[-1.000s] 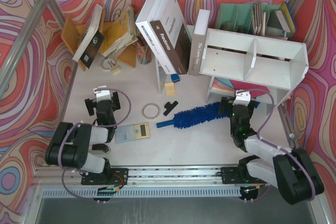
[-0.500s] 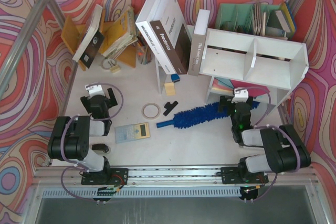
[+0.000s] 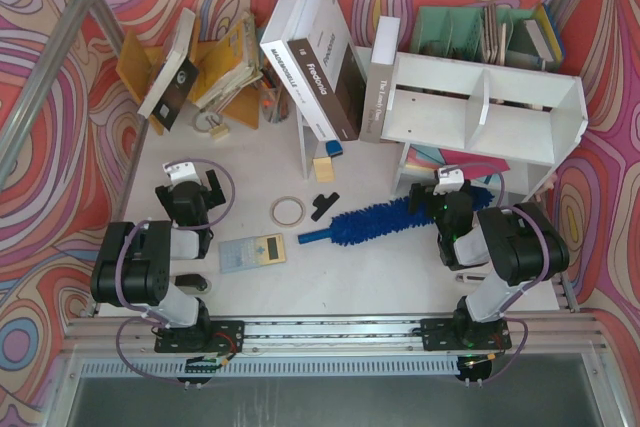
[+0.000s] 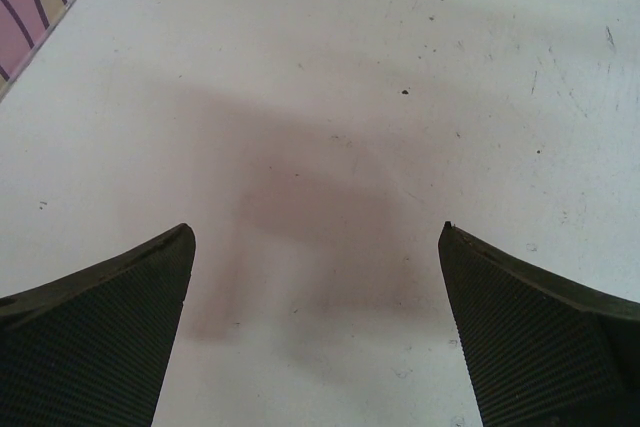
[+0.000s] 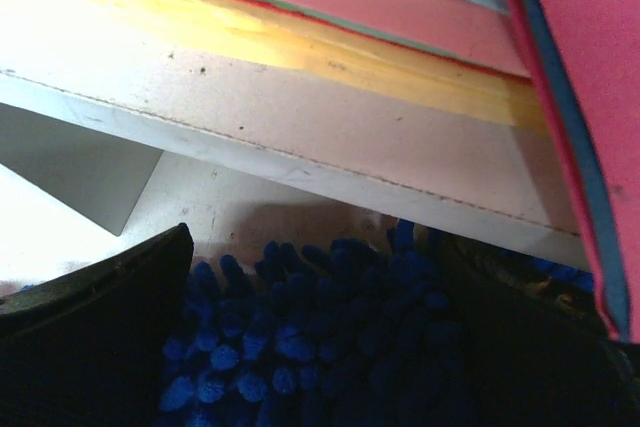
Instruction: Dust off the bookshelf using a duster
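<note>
Your right gripper (image 5: 318,277) hangs wide open straddling the duster (image 3: 385,219)'s fluffy end, down by the bookshelf (image 3: 480,112) legs. Looks lined up to grab, nothing held. Left gripper (image 4: 315,232) is open and empty, parked aside.

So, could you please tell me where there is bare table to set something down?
The widest bare table lies along the near edge, between the calculator and the right arm, below the duster. Ahead of the open left claw is bare. The back, around the yellow rack, books and bookshelf, is crowded.
</note>
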{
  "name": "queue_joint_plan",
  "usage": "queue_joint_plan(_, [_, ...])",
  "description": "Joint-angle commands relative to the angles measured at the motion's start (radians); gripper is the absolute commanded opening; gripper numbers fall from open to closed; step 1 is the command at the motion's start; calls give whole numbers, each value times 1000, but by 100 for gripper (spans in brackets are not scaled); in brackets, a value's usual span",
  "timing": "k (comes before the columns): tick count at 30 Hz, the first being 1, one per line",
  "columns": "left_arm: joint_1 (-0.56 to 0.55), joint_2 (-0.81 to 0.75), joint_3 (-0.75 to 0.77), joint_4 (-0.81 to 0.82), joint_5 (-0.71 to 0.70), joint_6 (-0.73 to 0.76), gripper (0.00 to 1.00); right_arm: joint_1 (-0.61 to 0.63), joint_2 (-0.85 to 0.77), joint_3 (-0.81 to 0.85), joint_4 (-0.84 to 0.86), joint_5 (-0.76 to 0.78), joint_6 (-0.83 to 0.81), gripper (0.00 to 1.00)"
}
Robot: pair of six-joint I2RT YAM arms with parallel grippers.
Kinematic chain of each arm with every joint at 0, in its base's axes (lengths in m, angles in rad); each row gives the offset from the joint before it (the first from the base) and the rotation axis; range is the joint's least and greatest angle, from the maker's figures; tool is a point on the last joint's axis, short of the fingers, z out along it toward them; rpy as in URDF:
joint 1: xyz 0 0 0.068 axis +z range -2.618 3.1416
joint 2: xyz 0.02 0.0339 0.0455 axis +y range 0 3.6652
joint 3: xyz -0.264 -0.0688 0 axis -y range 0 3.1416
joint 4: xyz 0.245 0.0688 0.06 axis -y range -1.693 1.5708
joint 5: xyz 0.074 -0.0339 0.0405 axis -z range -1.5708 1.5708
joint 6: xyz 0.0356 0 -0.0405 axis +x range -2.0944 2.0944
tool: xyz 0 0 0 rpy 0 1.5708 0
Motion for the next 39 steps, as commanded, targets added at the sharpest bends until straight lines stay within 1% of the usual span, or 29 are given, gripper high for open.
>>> queue_joint_plan(1, [5, -12, 9, -1, 12, -14, 98, -8, 10, 33, 97, -51, -24, 99])
queue_joint_plan(5, [4, -10, 18, -18, 34, -7, 98, -8, 10, 44, 78, -31, -19, 99])
queue_joint_plan(13, [5, -9, 18, -16, 35, -7, 98, -8, 16, 99, -22, 49, 14, 99])
queue_joint_plan(39, [5, -9, 18, -15, 35, -7, 98, -3, 17, 99, -21, 58, 12, 99])
